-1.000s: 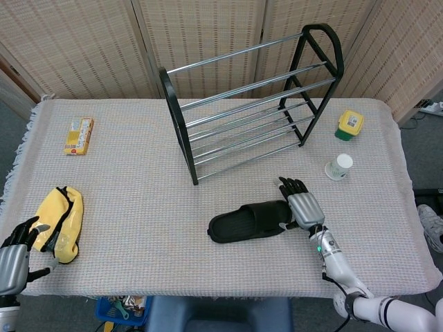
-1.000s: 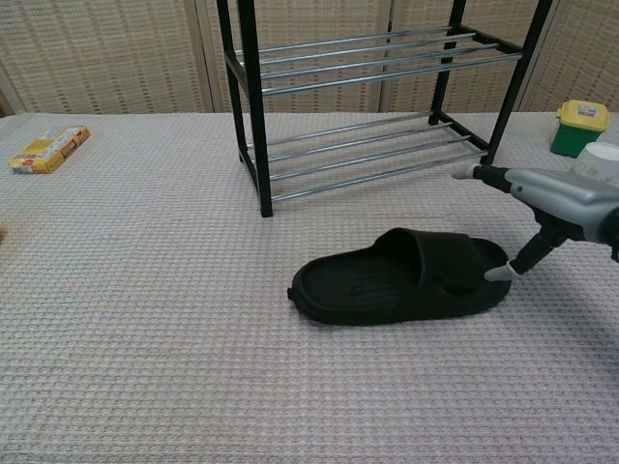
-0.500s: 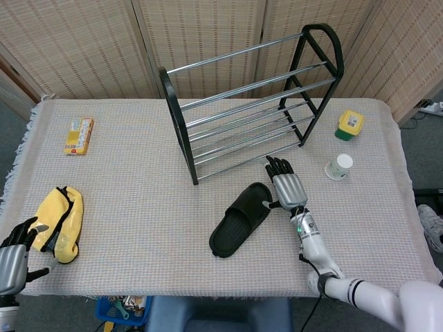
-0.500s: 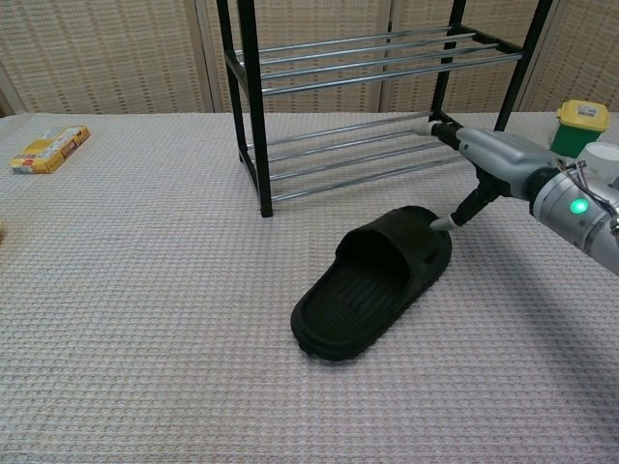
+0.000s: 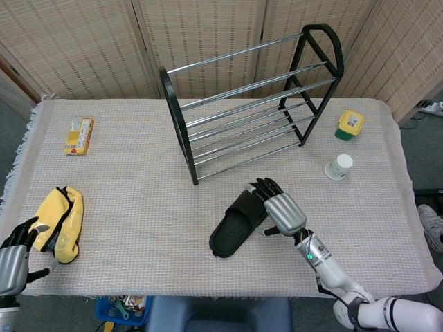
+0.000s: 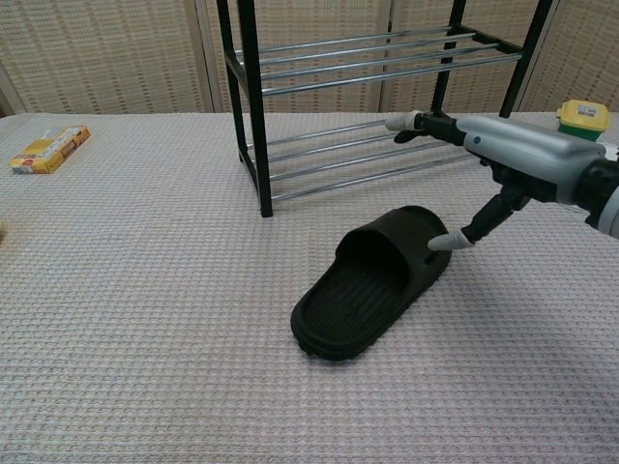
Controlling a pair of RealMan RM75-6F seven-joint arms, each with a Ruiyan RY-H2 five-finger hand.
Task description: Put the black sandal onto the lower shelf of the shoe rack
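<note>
The black sandal lies flat on the tablecloth, set diagonally with its strapped toe end towards the shoe rack. A short gap separates it from the lower shelf rails. My right hand hovers over the toe end with fingers spread. Its thumb tip hovers by the sandal's right edge, and it grips nothing. My left hand hovers open at the table's front left corner, beside a yellow cloth item.
A yellow box lies at the far left. A green jar with a yellow lid and a white cup stand right of the rack. Wicker screens close off the back.
The sandal was swung from lying crosswise to diagonal, toe towards the rack. Since then it has stayed put while my right hand has pulled back towards me and spread above the toe.
</note>
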